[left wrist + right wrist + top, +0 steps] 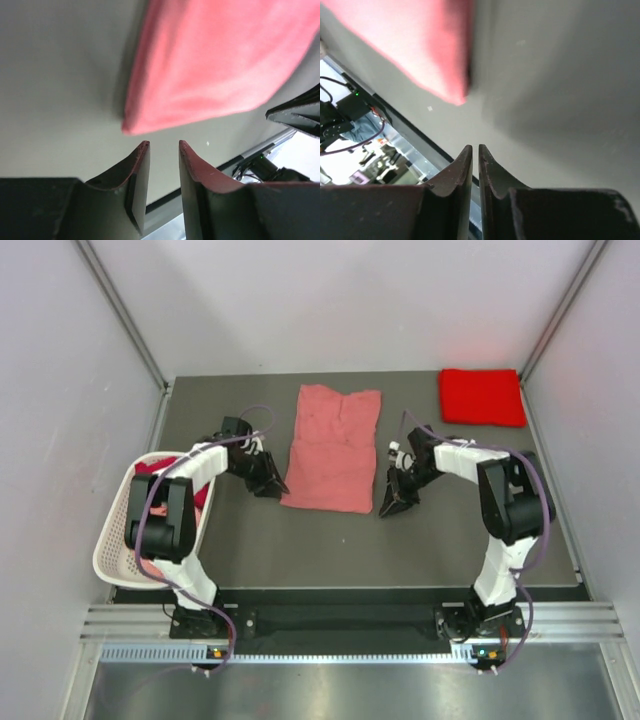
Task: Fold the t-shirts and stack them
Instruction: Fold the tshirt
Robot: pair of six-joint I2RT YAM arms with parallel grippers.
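Observation:
A salmon pink t-shirt (335,445) lies folded into a long strip in the middle of the dark table. My left gripper (272,485) sits just off its near left corner, open and empty, and the left wrist view shows the cloth (215,65) a short way beyond the gripper (162,144). My right gripper (395,505) rests off the near right corner. Its fingers are apart by only a narrow slit with nothing between them, and the shirt's corner (420,45) lies ahead of the gripper (475,147), apart from it. A bright red t-shirt (482,397) lies folded at the back right.
A white slotted basket (110,540) stands at the table's left edge beside the left arm, with crimson cloth (152,469) inside. Grey walls close in the back and both sides. The table's front edge and a metal rail run just beyond the arm bases.

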